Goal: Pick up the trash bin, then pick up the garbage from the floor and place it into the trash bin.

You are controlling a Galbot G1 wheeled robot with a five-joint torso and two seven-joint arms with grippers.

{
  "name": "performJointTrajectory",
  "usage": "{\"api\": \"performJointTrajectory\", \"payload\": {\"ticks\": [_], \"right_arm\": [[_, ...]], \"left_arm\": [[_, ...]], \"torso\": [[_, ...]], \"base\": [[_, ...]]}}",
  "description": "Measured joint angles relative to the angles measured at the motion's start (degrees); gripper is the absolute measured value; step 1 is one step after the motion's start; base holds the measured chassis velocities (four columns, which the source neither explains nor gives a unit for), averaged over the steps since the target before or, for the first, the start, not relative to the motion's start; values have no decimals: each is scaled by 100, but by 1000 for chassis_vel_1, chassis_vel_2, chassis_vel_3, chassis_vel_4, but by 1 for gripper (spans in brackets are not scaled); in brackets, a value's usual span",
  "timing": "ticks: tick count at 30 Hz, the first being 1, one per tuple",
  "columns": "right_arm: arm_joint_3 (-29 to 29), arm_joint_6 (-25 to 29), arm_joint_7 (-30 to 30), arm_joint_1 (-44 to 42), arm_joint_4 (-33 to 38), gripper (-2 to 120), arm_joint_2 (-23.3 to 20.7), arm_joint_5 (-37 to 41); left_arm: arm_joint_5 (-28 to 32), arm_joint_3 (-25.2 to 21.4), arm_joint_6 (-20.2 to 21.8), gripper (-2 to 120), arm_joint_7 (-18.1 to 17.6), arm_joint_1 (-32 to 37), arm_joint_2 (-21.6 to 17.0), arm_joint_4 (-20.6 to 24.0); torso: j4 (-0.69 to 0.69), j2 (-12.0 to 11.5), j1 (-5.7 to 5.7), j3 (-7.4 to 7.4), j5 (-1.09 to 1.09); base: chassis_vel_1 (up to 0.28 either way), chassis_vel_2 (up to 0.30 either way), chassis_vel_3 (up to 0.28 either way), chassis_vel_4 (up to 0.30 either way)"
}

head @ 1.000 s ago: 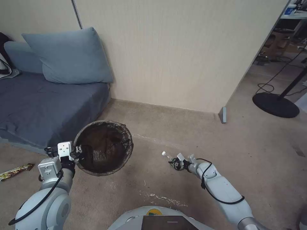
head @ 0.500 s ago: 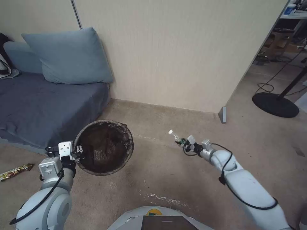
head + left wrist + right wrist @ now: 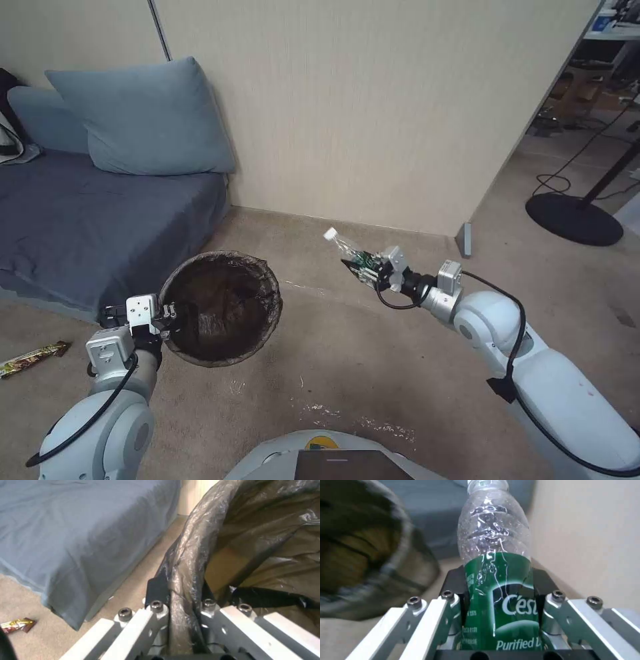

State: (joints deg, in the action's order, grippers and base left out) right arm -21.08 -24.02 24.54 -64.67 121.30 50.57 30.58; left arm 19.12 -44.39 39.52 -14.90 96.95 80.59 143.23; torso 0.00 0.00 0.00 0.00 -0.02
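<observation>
Now right gripper [image 3: 365, 265] fingers pinch clear green-labelled plastic bottle [image 3: 351, 253] for dropping; left gripper [image 3: 175, 318] fingers clamp bag-lined round dark bin [image 3: 223, 307] rim.

Readable text: one label

The bottle [image 3: 496, 580] wears a green label [image 3: 501, 610] reading "C'est" in white, with "Purified" below it, both cut off at 3 o'clock.

In the right wrist view the bottle [image 3: 496, 585] loses its cap to the picture's edge, its base sits hidden between the right gripper [image 3: 501, 630] fingers, and the trash bin [image 3: 363, 562] beside it is blurred. In the left wrist view the left gripper [image 3: 185, 620] covers the pinched rim, and the bin's far side is cut off. The wrapper [image 3: 33, 358] print is too small to read.
</observation>
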Motion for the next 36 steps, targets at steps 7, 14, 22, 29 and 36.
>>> {"api": "performJointTrajectory", "payload": {"ticks": [7, 14, 22, 29, 36], "right_arm": [[963, -452, -607, 602, 756, 30, 68, 459], [1868, -762, -998, 1200, 1011, 30, 193, 935], [2987, -906, -1262, 1734, 927, 30, 401, 942], [3438, -976, -1473, 1943, 709, 30, 567, 875], [3682, -1016, -1604, 2069, 474, 30, 660, 850]], "left_arm": [[-32, 33, 2, 4, 5, 8, 28, 0], [-44, 38, 2, 4, 7, 7, 31, 0], [-43, 46, 2, 4, 11, -20, 24, 0], [-41, 59, 4, 4, 12, -22, 32, 0], [-35, 52, 5, 4, 12, -35, 37, 0]], "torso": [[0, 0, 0, 0, 1], [1, 0, 0, 0, 1], [0, 0, 0, 0, 1], [0, 0, 0, 0, 1], [0, 0, 0, 0, 1]], "base": [[0, 0, 0, 0], [0, 0, 0, 0], [0, 0, 0, 0], [0, 0, 0, 0], [0, 0, 0, 0]]}}
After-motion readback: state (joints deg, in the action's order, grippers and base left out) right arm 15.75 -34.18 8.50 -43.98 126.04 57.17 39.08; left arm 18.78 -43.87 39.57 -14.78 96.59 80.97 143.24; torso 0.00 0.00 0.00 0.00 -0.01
